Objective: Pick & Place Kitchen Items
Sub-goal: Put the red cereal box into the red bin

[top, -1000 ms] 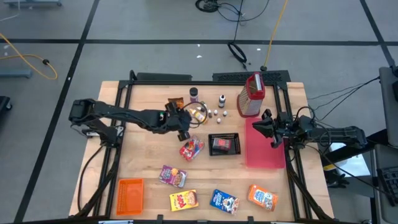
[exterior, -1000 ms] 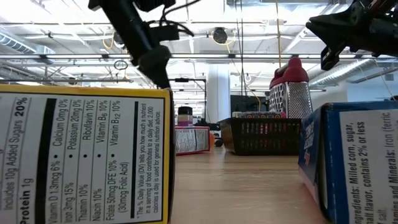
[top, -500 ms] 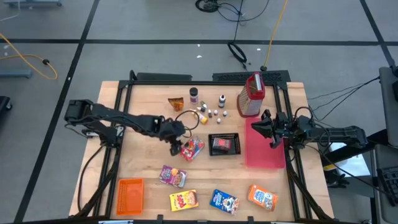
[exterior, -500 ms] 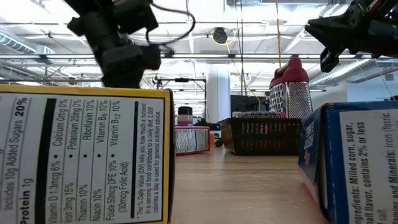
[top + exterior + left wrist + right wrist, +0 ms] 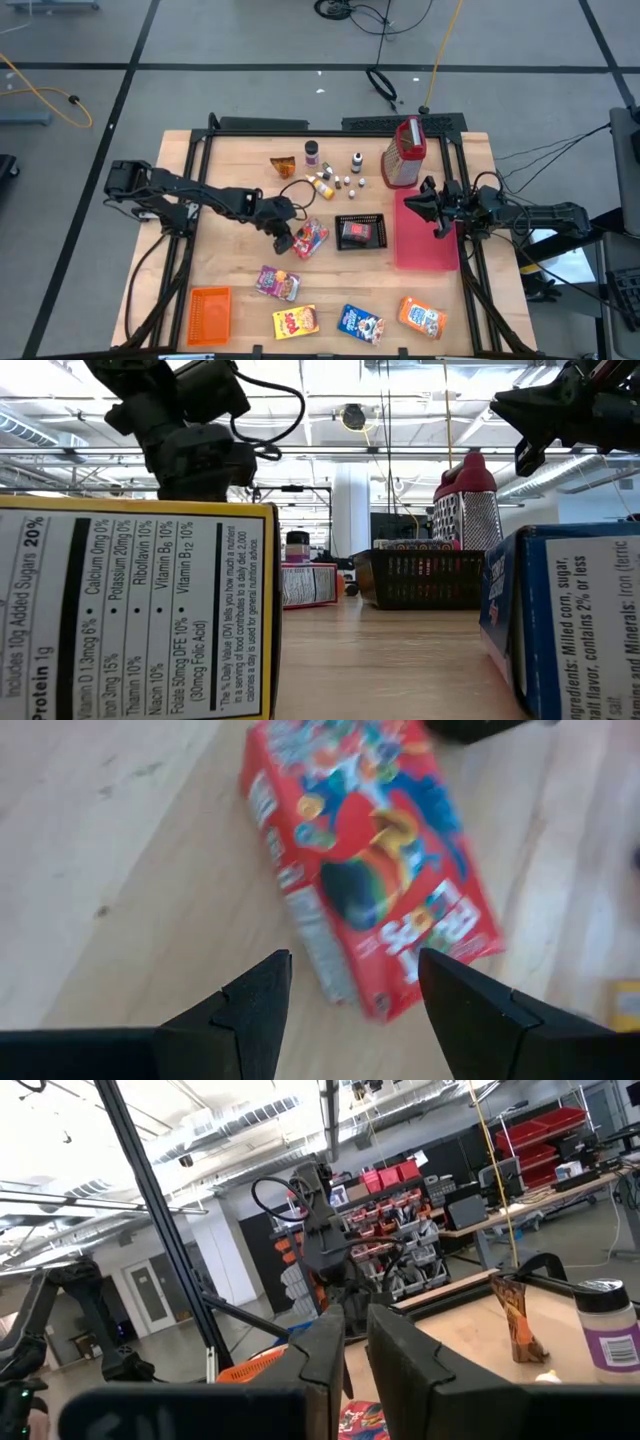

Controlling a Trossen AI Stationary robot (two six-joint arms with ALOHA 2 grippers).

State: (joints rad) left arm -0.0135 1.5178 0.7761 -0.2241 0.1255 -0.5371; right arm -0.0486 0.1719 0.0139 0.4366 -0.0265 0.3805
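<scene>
mesh basket (image 5: 361,231) — red packet, probably | orange crate (image 5: 210,315) — contents unclear

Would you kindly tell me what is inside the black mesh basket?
The black mesh basket holds one red box lying flat. Whatever might be beneath that box is covered.

Four cameras covering one wooden table (image 5: 240,250), overhead, level and two wrist-mounted.

High view: looking straight down, taking in the whole table and surrounding floor. Low view: sitting at table-top height, facing level across into the room, pressed close against a yellow box (image 5: 135,610) and a blue box (image 5: 575,620). Left wrist view: pointing steeply down, very near a red cereal box (image 5: 375,860), also showing in the high view (image 5: 309,238). Right wrist view: facing level across the table toward the room's shelving; sharing the grater (image 5: 403,152) area's neighbouring jars with the high view.
</scene>
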